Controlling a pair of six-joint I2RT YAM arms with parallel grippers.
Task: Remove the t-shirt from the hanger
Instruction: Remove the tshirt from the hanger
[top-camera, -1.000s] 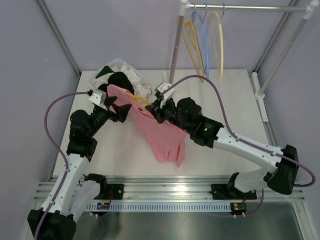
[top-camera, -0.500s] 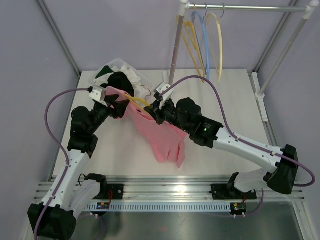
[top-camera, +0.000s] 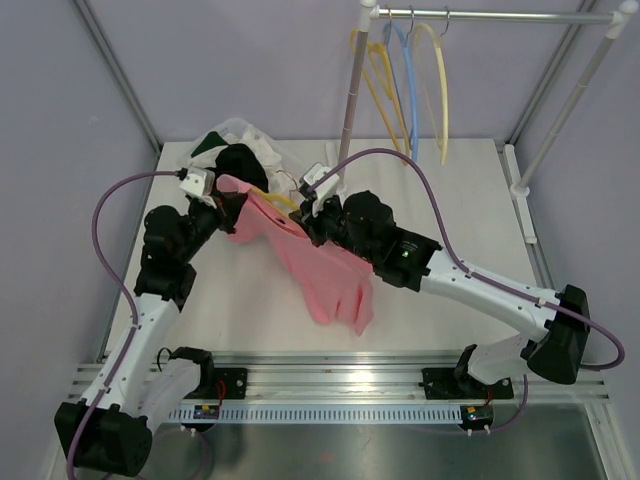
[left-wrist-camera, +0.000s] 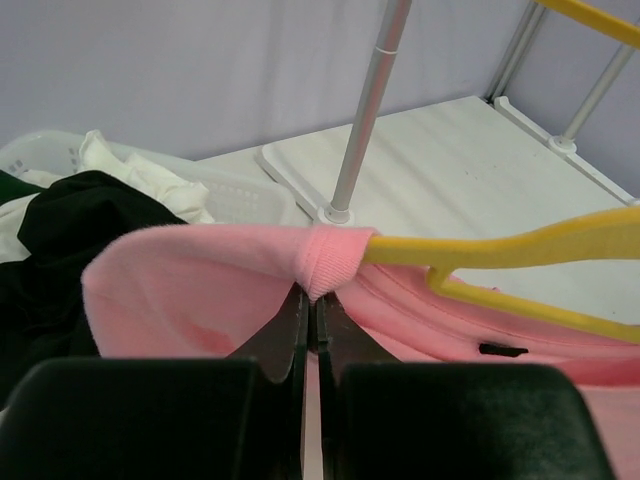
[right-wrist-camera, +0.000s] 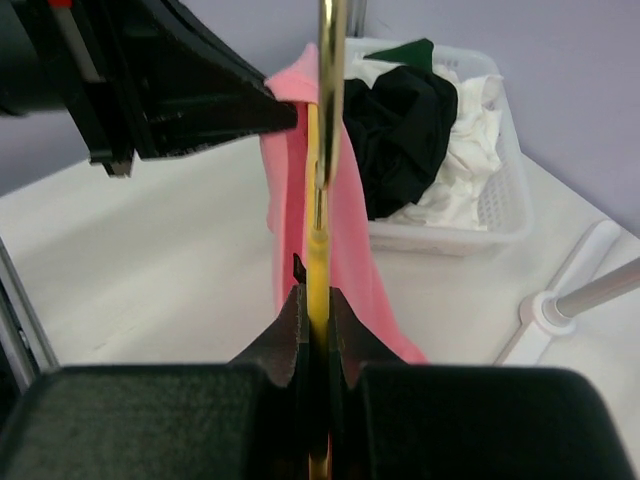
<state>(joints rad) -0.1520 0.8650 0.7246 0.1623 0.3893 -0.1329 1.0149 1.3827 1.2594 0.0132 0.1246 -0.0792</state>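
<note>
here, the left claw (left-wrist-camera: 312, 305) pinches the ribbed collar of the pink t-shirt (top-camera: 322, 275), laundry basket (top-camera: 262, 148) at its twelve o'clock; the shirt drapes from the yellow hanger (left-wrist-camera: 520, 250) toward five o'clock over the bench (top-camera: 230, 295); the right claw (right-wrist-camera: 318, 298) is clamped on the hanger

The left end effector (left-wrist-camera: 310, 303) pinches the ribbed edge of the pink t-shirt (left-wrist-camera: 185, 285), beside the yellow hanger (left-wrist-camera: 520, 245).

No legible text or markings
</note>
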